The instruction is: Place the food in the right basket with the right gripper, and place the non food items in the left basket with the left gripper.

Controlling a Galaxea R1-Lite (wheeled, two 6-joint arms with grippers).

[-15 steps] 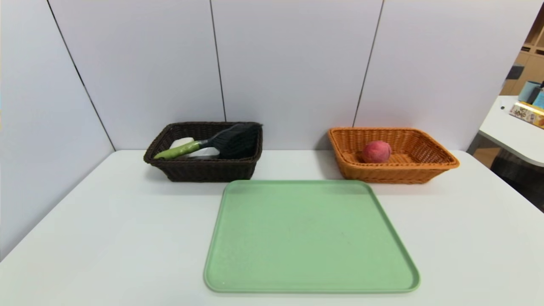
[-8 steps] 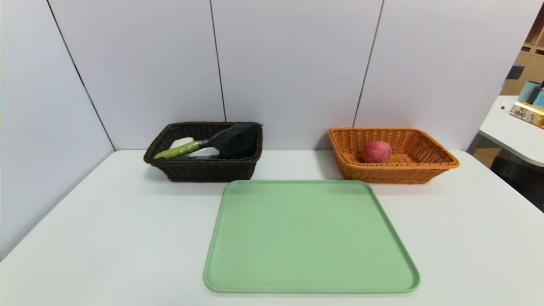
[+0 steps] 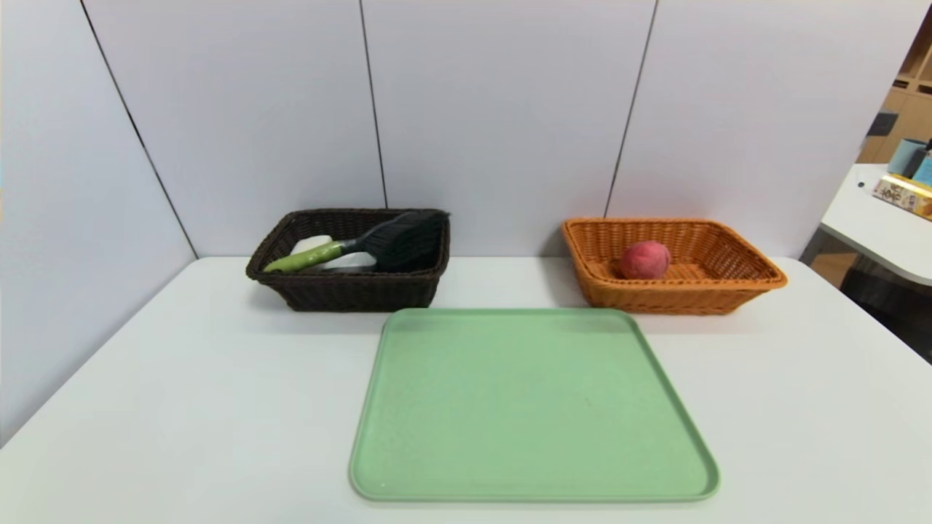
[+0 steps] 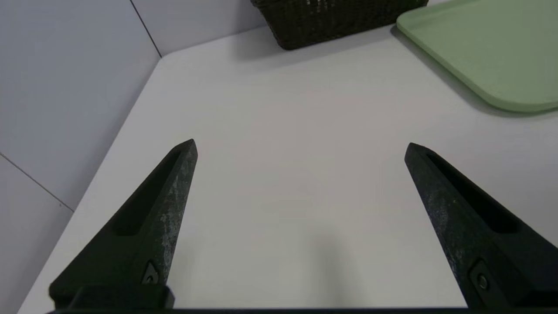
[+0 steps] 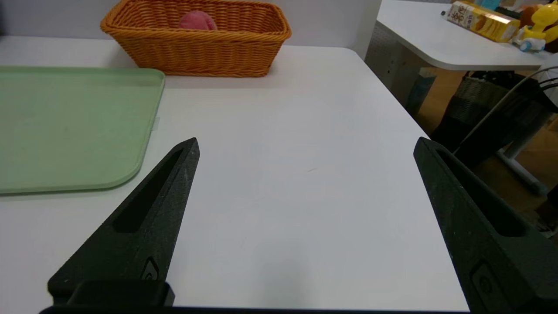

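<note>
**A:** At the far edge of the table, how did your sorting stand?

**B:** You had it finished, as far as I could judge. The peach lay inside the orange basket on the far right. The green-handled brush rested slantwise in the dark brown basket on the far left, its bristles propped against the right-hand rim. The green tray in the near middle had nothing on it.

**A:** And the other non-food pieces?

**B:** You could see something white under the brush handle, in the same dark basket. Whether that was the box, the small bar, or both, I could not tell; the brush and the basket wall covered most of it.

**A:** Where were your grippers?

**B:** Neither showed from the head camera. Your left gripper hung over bare table near the left edge, fingers spread wide and holding nothing, with only the dark basket's lower wall and a corner of the tray in its view. Your right gripper hung over bare table to the right of the tray, fingers equally far apart and empty.

**A:** Anything left to do?

**B:** Nothing that I could see waiting on the tray or table, so I judged only the parking of your arms remained.
</note>
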